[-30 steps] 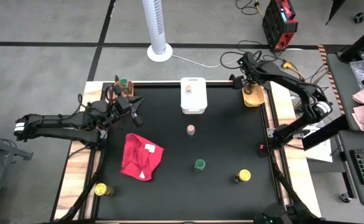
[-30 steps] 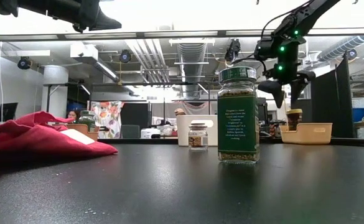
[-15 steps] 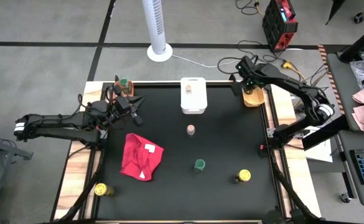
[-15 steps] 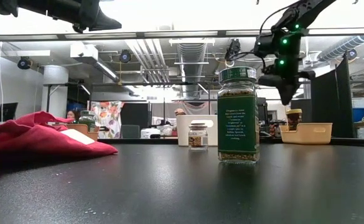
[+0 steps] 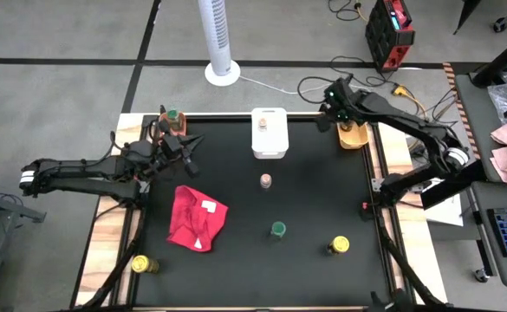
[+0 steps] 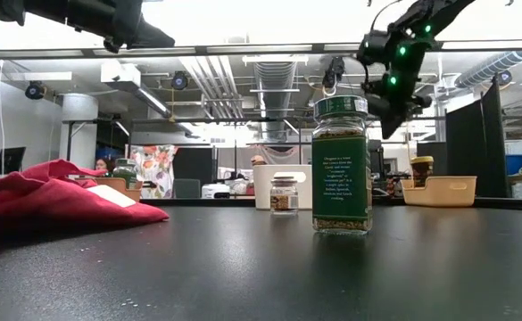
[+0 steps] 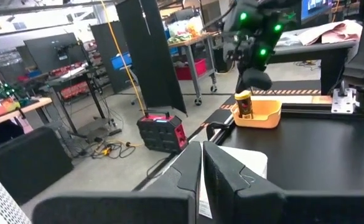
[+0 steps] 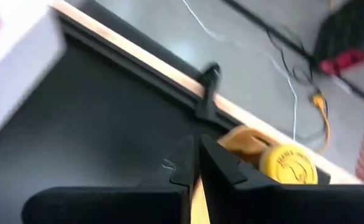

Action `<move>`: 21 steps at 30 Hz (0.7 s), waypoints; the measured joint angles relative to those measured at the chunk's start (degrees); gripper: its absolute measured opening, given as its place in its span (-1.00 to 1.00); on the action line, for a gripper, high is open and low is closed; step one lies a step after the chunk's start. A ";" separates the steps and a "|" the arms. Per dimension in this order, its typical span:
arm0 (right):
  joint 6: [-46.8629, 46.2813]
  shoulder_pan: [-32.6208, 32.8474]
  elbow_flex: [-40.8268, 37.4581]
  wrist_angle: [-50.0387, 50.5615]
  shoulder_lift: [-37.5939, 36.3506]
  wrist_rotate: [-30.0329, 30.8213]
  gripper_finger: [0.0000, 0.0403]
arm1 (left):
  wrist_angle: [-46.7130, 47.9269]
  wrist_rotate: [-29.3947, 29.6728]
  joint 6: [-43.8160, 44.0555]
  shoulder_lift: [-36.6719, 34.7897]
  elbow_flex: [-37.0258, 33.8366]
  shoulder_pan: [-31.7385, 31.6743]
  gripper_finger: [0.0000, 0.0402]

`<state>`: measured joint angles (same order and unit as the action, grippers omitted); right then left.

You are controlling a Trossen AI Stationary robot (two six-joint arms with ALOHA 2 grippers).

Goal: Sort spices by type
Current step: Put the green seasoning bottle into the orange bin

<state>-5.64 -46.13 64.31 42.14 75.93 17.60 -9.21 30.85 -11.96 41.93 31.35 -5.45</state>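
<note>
Three spice jars stand upright on the black table: a pink-lidded one (image 5: 265,180), a green-lidded one (image 5: 277,229) and a yellow-lidded one (image 5: 339,245). Another pink-lidded jar (image 5: 262,124) sits in the white bin (image 5: 269,144). A yellow-lidded jar (image 8: 287,165) stands in the orange bin (image 5: 354,137). My right gripper (image 5: 326,121) hangs shut and empty above the table, just left of the orange bin. At the far left, my left gripper (image 5: 194,143) is shut, level and empty.
A red cloth (image 5: 197,217) lies crumpled at the left. A green-lidded jar (image 5: 172,115) stands at the far left corner, and a yellow-lidded jar (image 5: 140,263) on the wooden edge at the near left. The middle of the black table lies bare between the jars.
My right gripper has shut with nothing between its fingers. It has risen a little and moved from above the orange bin toward the table's left. The yellow-lidded jar stays in the bin.
</note>
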 joint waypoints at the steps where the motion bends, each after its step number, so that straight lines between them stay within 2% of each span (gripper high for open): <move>1: 0.68 1.37 -0.17 -0.76 -0.75 0.03 -0.92 | 0.01 0.00 0.43 0.06 0.01 0.00 -1.00; 6: 1.29 10.60 -2.52 -5.80 -3.86 -0.03 -0.92 | 0.00 -0.80 4.46 1.22 0.01 0.00 -1.00; 12: 0.41 23.51 -4.98 -12.23 -5.66 0.37 -0.91 | 0.28 -12.29 11.03 3.81 0.00 0.79 -1.00; 16: 0.70 30.63 -6.75 -16.50 -5.78 0.56 -0.91 | 2.67 -12.96 17.60 4.67 0.04 3.00 -1.00; 21: 2.03 37.40 -9.60 -21.68 -5.65 4.24 -0.91 | 13.10 -12.97 26.93 4.90 2.94 8.47 -1.00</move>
<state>-3.61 -8.73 54.70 20.46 70.28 21.84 3.89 17.88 14.98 46.83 34.29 3.02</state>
